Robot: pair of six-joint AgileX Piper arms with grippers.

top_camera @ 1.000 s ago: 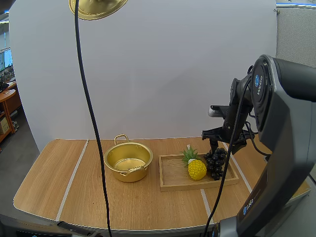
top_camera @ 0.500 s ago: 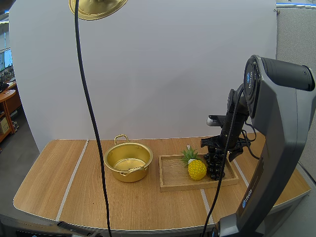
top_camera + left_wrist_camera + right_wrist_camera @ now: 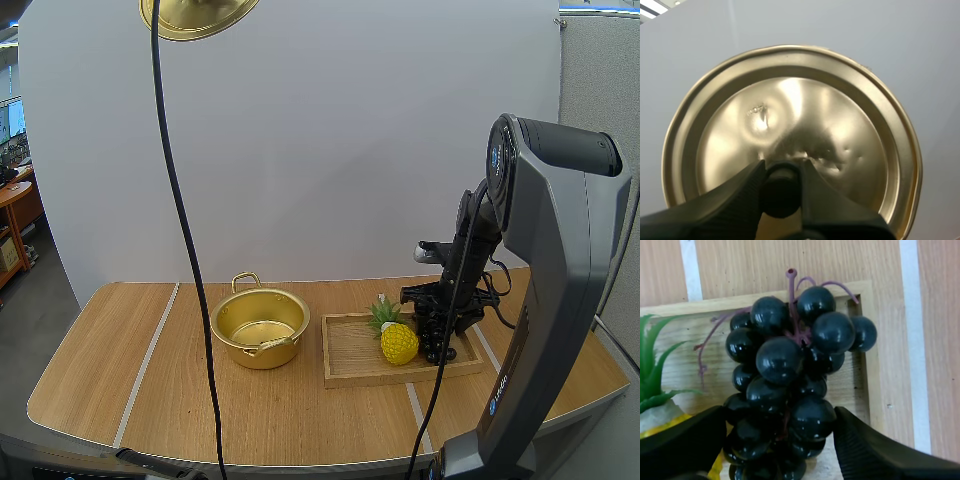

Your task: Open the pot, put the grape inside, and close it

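At the right end of the wooden tray (image 3: 350,358), the bunch of grapes (image 3: 785,365) is lying close against the tray's right rim. The right gripper (image 3: 775,440) is hanging directly over it, its fingers standing apart, one on each side of the bunch's lower berries; whether they are touching the berries I cannot tell. A toy pineapple (image 3: 398,342) is sitting on the tray just beside the grapes. The pot (image 3: 260,328) is standing open just off the tray's left end. High above and well left of the tray, the left gripper (image 3: 781,167) is holding the lid (image 3: 790,115), its fingers clamped on the dark knob (image 3: 781,192).
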